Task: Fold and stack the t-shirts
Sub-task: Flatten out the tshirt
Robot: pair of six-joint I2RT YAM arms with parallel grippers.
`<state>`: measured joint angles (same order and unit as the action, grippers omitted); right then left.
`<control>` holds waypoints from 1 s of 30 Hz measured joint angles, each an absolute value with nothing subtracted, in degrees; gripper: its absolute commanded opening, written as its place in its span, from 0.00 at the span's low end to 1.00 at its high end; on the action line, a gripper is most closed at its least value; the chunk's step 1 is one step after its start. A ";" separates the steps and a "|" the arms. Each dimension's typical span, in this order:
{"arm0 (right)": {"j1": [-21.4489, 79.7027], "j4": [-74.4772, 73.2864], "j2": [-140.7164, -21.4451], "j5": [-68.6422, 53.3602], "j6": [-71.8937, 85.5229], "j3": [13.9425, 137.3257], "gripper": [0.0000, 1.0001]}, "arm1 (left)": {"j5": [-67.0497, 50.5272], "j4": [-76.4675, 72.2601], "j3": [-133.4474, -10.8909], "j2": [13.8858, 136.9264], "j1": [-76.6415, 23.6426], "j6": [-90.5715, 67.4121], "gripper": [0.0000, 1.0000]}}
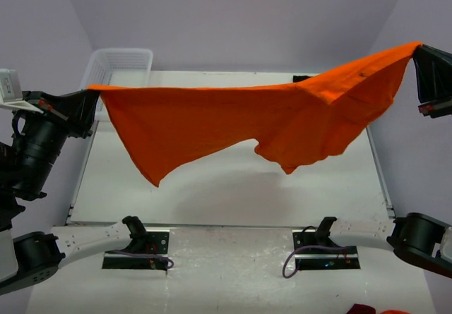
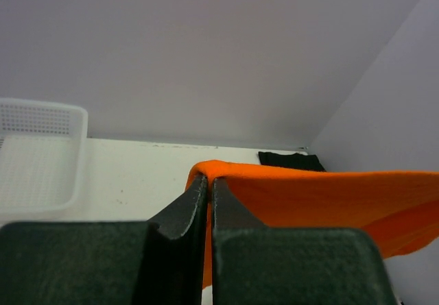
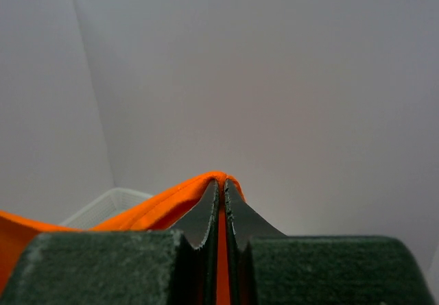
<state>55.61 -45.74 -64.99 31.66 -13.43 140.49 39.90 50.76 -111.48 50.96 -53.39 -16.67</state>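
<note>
The bright orange t-shirt (image 1: 240, 123) hangs stretched in the air between both grippers, well above the table. My left gripper (image 1: 93, 92) is shut on its left corner, seen in the left wrist view (image 2: 208, 179) with orange cloth (image 2: 329, 195) pinched between the jaws. My right gripper (image 1: 418, 49) is shut on its right corner, higher up; in the right wrist view (image 3: 222, 183) the cloth (image 3: 158, 209) wraps over the jaw tips. The black t-shirt (image 2: 291, 160) lies flat at the far right of the table, mostly hidden behind the orange one in the top view (image 1: 302, 78).
A white plastic mesh basket (image 1: 119, 65) stands at the far left corner of the table, also in the left wrist view (image 2: 38, 151). The white table (image 1: 233, 194) lies under the hanging shirt. Grey walls close in behind and at both sides.
</note>
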 measured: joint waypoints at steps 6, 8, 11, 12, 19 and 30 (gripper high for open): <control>55.57 -43.66 -64.20 29.45 -12.84 133.99 0.00 | 40.25 48.49 -108.60 50.89 -53.39 -15.90 0.00; 54.46 -43.44 -65.10 29.28 -12.58 130.08 0.00 | 41.65 46.83 -103.96 51.18 -53.39 -15.90 0.00; 49.58 -42.13 -67.24 28.49 -10.85 121.99 0.00 | 43.48 44.66 -94.89 54.02 -53.30 -17.19 0.00; 47.83 -42.02 -67.99 27.99 -10.11 119.13 0.00 | 43.42 43.83 -91.53 56.07 -52.64 -17.91 0.00; 29.47 -40.88 -77.01 22.13 -5.98 102.39 0.00 | 30.26 35.40 -67.90 72.93 -29.69 -21.47 0.00; 22.04 -43.33 -101.49 13.13 -5.19 138.34 0.00 | 20.99 27.00 -90.89 87.64 -14.31 -17.26 0.00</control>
